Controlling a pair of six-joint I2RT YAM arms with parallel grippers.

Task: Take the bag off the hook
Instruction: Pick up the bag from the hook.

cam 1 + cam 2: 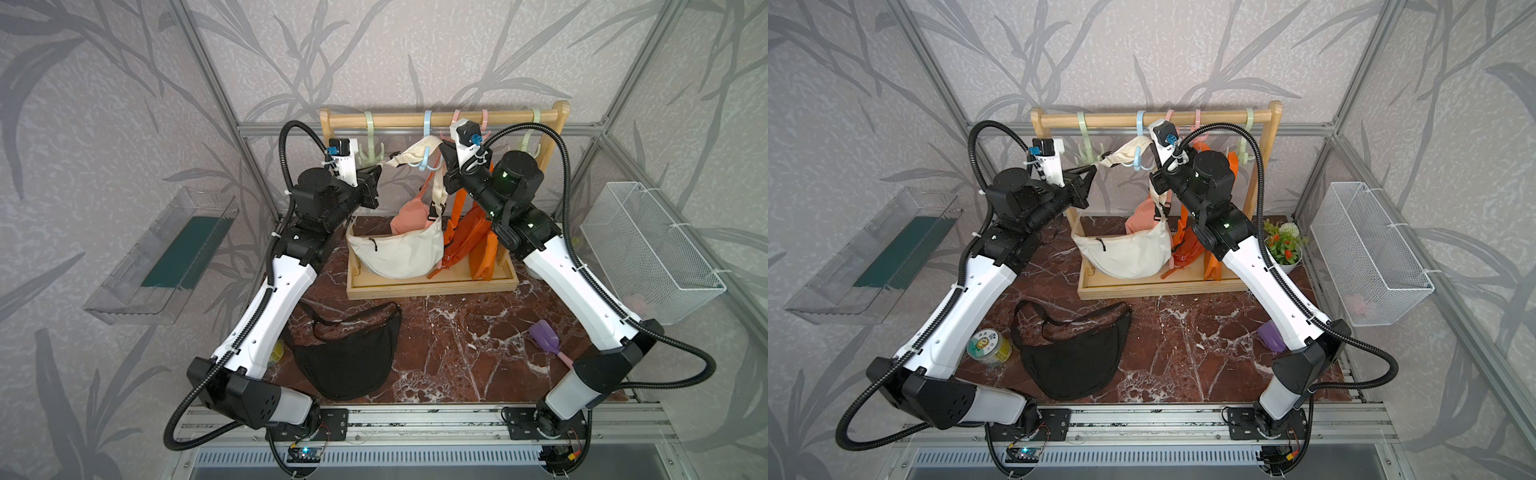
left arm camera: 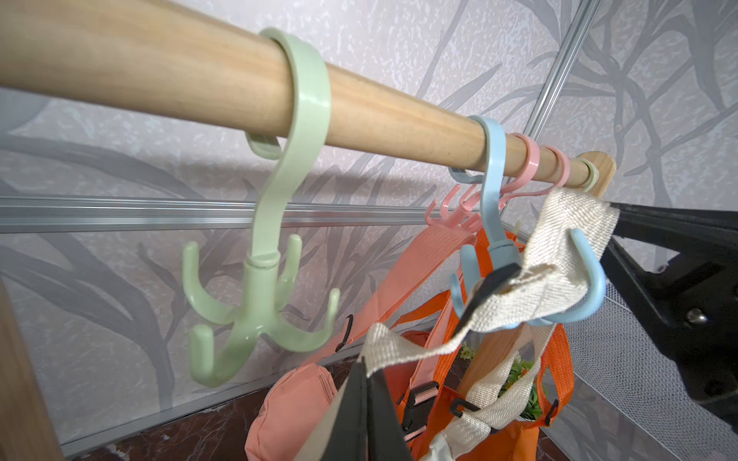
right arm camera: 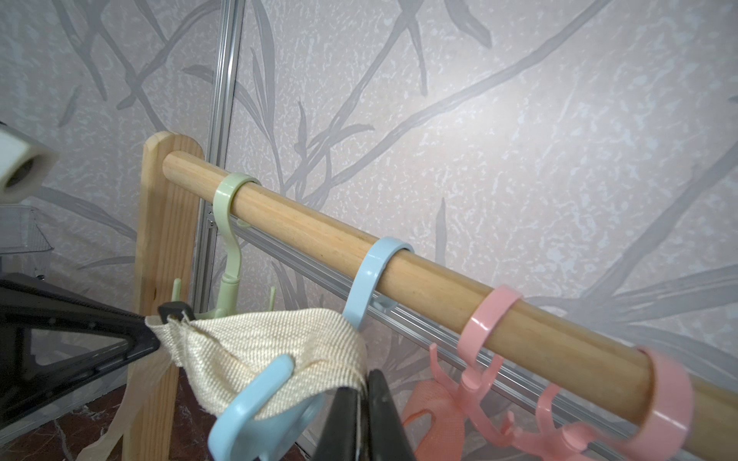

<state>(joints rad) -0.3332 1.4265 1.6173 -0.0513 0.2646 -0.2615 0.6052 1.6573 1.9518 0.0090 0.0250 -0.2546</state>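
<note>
Foreground: a black bag (image 1: 349, 357) lies flat on the marble table (image 1: 449, 357), next to a tin (image 1: 989, 348) whose label print is too small to read. Mid-ground: the left gripper (image 2: 365, 371) and the right gripper (image 3: 361, 385) are each clenched on the cream strap (image 3: 271, 339), one on either side of the blue hook (image 3: 255, 403) that catches it. The cream bag (image 1: 399, 253) hangs beneath. Behind: the wooden rail (image 2: 159, 72).

Pastel hooks, bright bags, marbled desk.
The cream bag (image 1: 395, 253) hangs on a pale blue hook (image 2: 492, 175); another hook is mint green (image 2: 263, 255), and others are pink. The salmon bag (image 1: 409, 218), orange bag (image 1: 469, 232) and black bag (image 1: 349, 361) are plain. The desk (image 1: 457, 332) is red-brown, veined white. The grey wall (image 1: 104, 104) carries darker leaves.
</note>
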